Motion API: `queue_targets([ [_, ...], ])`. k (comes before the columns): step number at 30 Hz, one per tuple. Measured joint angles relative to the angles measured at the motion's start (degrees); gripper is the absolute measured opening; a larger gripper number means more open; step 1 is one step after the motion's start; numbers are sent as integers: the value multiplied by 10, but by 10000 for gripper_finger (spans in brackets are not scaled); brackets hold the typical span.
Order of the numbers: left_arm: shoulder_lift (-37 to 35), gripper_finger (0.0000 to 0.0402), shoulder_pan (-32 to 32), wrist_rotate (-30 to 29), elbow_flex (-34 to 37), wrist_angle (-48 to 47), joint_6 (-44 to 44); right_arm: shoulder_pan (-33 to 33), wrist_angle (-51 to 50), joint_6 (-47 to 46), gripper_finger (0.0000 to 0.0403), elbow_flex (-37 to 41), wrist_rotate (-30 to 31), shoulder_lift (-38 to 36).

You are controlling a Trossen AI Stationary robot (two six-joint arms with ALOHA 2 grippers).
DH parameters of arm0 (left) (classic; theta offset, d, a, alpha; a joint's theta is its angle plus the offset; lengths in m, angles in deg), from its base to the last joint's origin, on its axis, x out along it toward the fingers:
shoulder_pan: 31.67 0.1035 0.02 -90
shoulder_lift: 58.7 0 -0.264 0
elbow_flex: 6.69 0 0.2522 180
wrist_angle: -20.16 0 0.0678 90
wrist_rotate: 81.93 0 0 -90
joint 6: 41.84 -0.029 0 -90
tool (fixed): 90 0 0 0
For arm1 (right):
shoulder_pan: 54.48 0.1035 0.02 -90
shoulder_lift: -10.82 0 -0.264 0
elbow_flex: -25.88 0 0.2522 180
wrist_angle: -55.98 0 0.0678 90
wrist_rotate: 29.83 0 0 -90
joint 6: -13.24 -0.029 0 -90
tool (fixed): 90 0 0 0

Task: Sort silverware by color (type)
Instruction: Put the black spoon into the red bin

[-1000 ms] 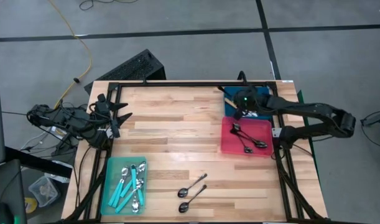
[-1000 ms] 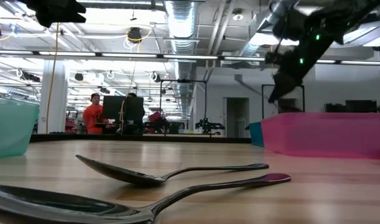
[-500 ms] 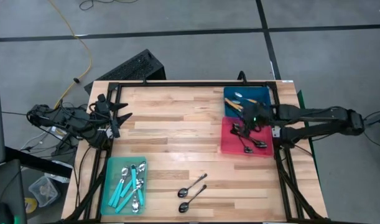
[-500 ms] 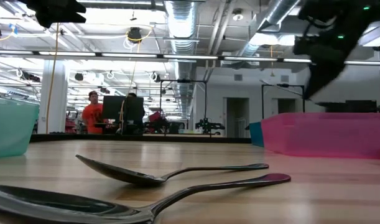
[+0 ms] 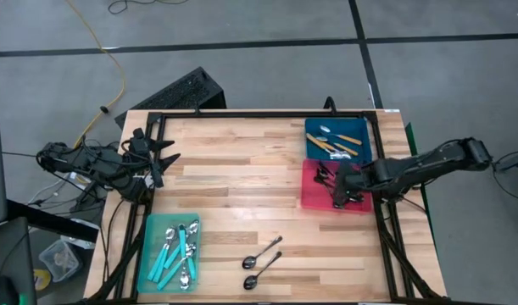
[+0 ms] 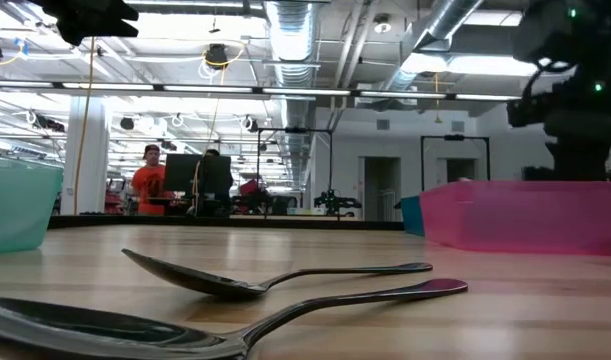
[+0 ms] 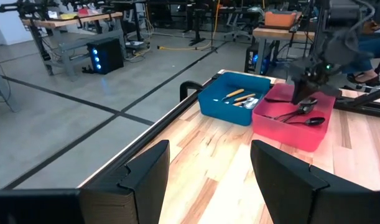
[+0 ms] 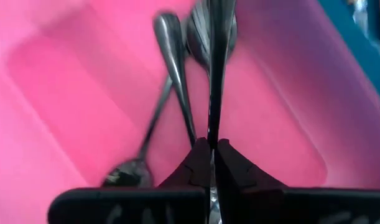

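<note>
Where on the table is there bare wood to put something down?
The wide middle, between the teal tray and the pink tray, is bare. So is the stretch beside the blue tray. Crowded: two dark spoons near the front edge, and the right tool in the pink tray.

1. The middle of the tabletop [image 5: 242, 169] is bare wood, open for passing.
2. The teal bin [image 5: 172, 252], two loose dark spoons [image 5: 262, 262], and the pink bin [image 5: 314, 193] with the blue bin [image 5: 336, 129] block the edges.
</note>
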Motion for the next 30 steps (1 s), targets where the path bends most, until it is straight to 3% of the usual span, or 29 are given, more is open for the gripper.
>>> queue_targets([
  [14,0,213,0,-2,12,0,9,4,4,33,25,4,-31,139],
  [18,0,213,0,-3,21,-1,10,4,11,40,41,0,-39,173],
  [30,0,213,0,-7,21,22,7,4,41,64,59,4,-37,151],
])
